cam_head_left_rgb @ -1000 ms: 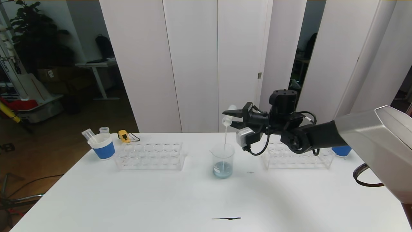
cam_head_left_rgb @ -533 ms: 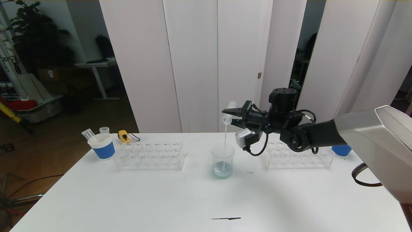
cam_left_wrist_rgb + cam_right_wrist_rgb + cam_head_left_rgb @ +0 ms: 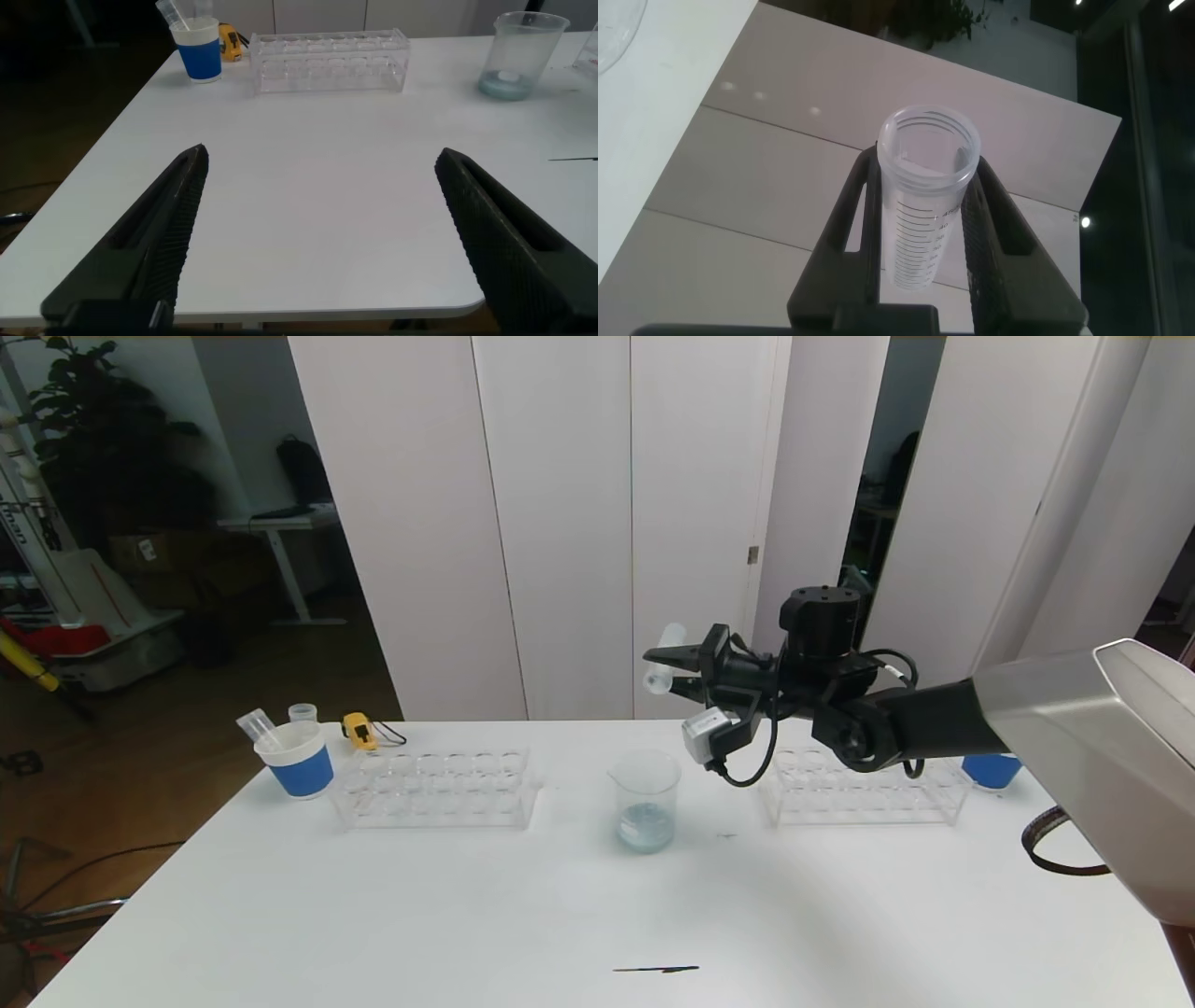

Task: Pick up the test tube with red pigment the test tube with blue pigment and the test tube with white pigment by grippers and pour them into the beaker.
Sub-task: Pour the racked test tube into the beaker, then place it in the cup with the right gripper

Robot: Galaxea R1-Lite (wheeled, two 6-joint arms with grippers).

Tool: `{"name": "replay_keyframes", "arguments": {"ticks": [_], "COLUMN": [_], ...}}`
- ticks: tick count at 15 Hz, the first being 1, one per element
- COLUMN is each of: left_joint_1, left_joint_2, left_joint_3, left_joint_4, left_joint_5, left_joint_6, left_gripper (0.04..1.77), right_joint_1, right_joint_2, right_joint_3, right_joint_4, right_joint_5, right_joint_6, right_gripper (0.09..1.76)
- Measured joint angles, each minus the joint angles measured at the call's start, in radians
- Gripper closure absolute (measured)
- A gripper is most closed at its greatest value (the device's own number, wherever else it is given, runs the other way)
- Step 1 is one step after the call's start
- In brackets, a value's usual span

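The right claw (image 3: 665, 669) grips the tube (image 3: 659, 667) high above the white tabletop (image 3: 448, 905), at about 12 o'clock from the beaker (image 3: 645, 800). The tube is clear ribbed plastic with printed graduations, its long axis tilted, open mouth lower and pointing to 7 o'clock. The beaker, clear with a flared rim, stands upright holding pale blue liquid. The left claw (image 3: 322, 233) hangs open over the tabletop's near edge.

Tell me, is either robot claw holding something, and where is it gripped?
The right gripper clamps the slim clear test tube near its open mouth, tilted above the clear beaker. The left gripper is open and holds nothing.
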Motion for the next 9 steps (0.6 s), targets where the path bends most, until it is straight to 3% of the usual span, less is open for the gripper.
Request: {"name": "replay_keyframes", "arguments": {"ticks": [6, 9], "left_joint_1": [0.0, 0.0], "left_joint_2": [0.0, 0.0], "left_joint_3": [0.0, 0.0], "left_joint_4": [0.0, 0.0], "left_joint_5": [0.0, 0.0], "left_joint_6": [0.0, 0.0], "left_gripper": [0.08, 0.08], "right_joint_1": [0.006, 0.02], "right_joint_2": [-0.015, -0.036], "right_joint_3": [-0.002, 0.004], "right_joint_4": [0.007, 0.007], "right_joint_5": [-0.037, -0.08], "right_joint_6": [0.008, 0.084], "right_gripper": [1.27, 1.27]}}
